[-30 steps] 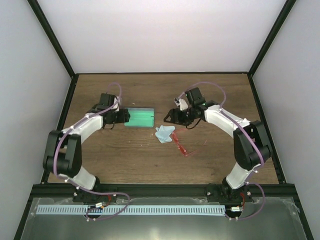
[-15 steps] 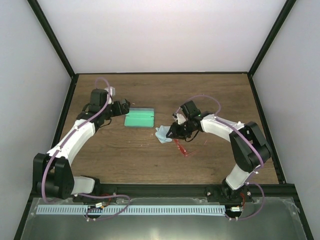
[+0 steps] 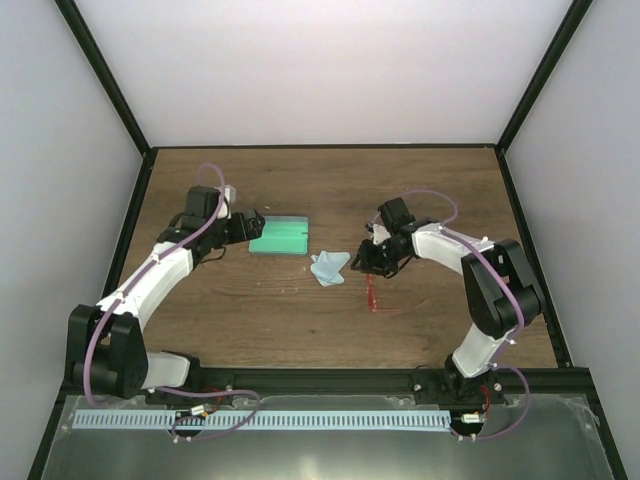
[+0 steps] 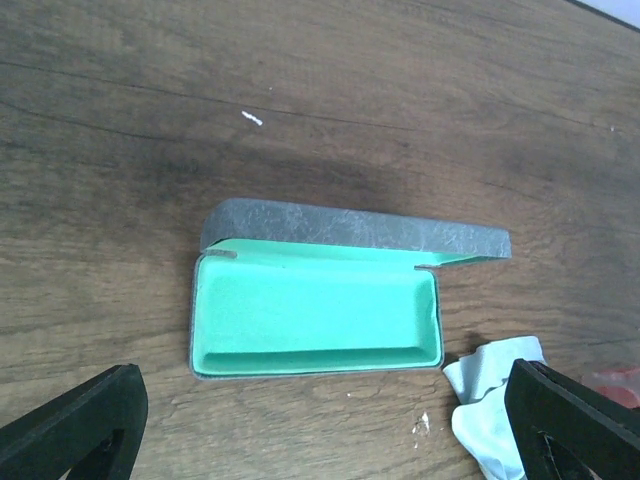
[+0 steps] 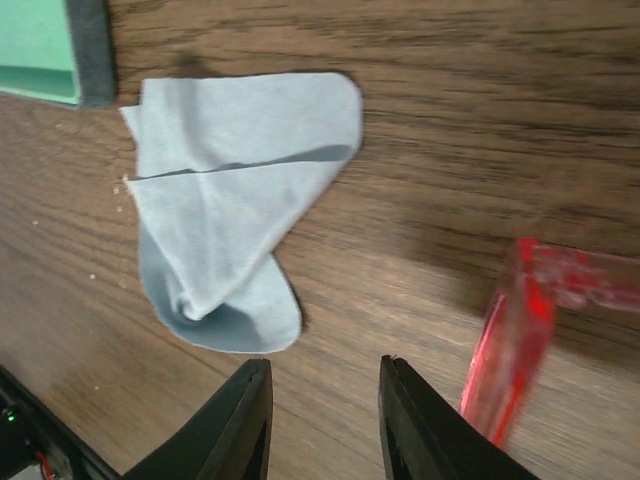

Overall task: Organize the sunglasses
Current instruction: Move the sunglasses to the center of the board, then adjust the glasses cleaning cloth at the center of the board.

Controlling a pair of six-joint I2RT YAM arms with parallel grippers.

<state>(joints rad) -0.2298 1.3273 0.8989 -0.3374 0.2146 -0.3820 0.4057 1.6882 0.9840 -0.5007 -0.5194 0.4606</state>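
The red translucent sunglasses lie on the wooden table just in front of my right gripper. In the right wrist view they are blurred, to the right of the open, empty gripper. The grey-blue case lies open with its green lining up. It is in the middle of the left wrist view, lid behind. My left gripper is wide open just left of the case, its fingertips apart at the bottom corners of that view.
The light blue cloth lies crumpled between case and sunglasses. It also shows in the right wrist view and at the edge of the left wrist view. A case corner shows top left. Black frame posts edge the table.
My right gripper has moved right, away from the cloth, to just behind the sunglasses, which have turned and shifted slightly right. My left gripper shifted a little nearer the case.
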